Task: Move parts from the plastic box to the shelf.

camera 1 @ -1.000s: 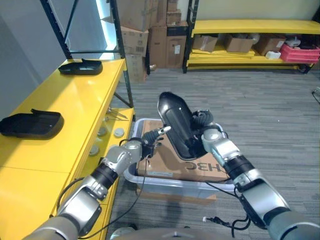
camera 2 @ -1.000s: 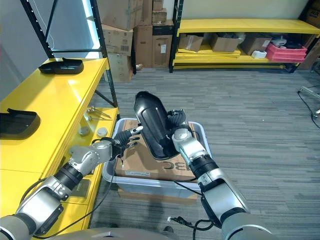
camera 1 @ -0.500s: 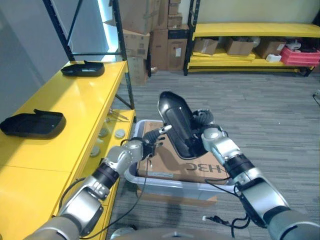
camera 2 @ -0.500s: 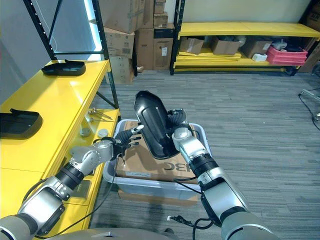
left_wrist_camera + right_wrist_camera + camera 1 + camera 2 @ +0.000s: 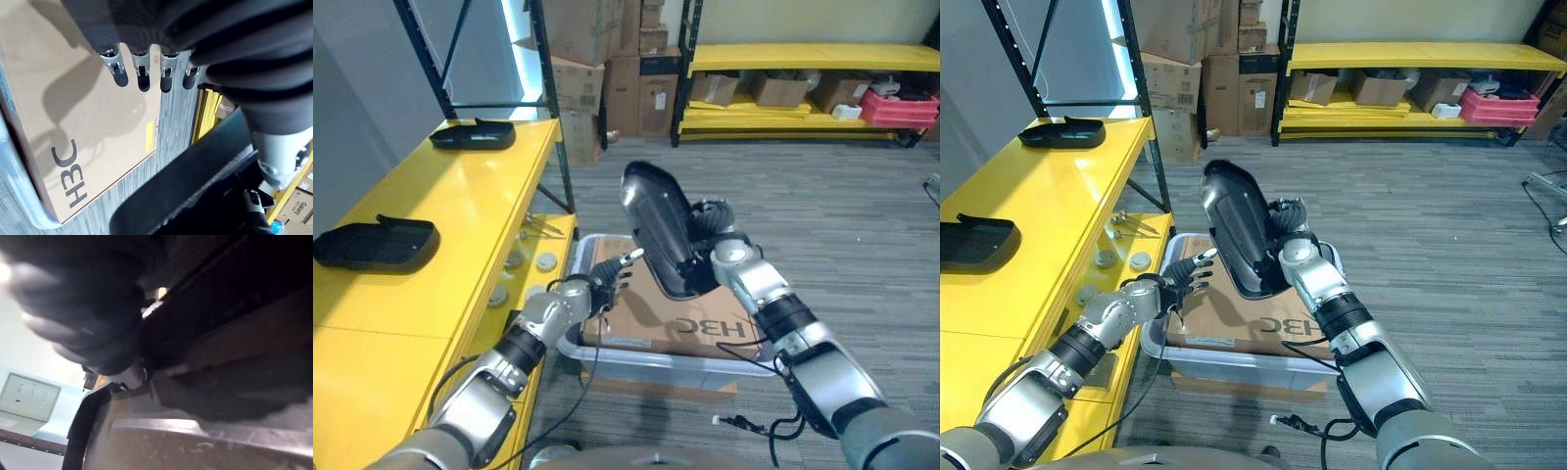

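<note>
Above the plastic box [image 5: 607, 345] with its cardboard sheet [image 5: 636, 313], my right hand [image 5: 713, 240] grips the black part [image 5: 658, 227] upright, left hand [image 5: 592, 294] relaxed-fingered beside it, shelf [image 5: 440, 225] to my left.

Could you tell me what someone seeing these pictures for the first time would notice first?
The eye goes first to the large glossy black part, held up on end by the right robot hand above the plastic box with its cardboard sheet. The left robot hand reaches toward it with straight fingers. On the yellow shelf to the robot's left lie two black parts, one near and one far.
</note>
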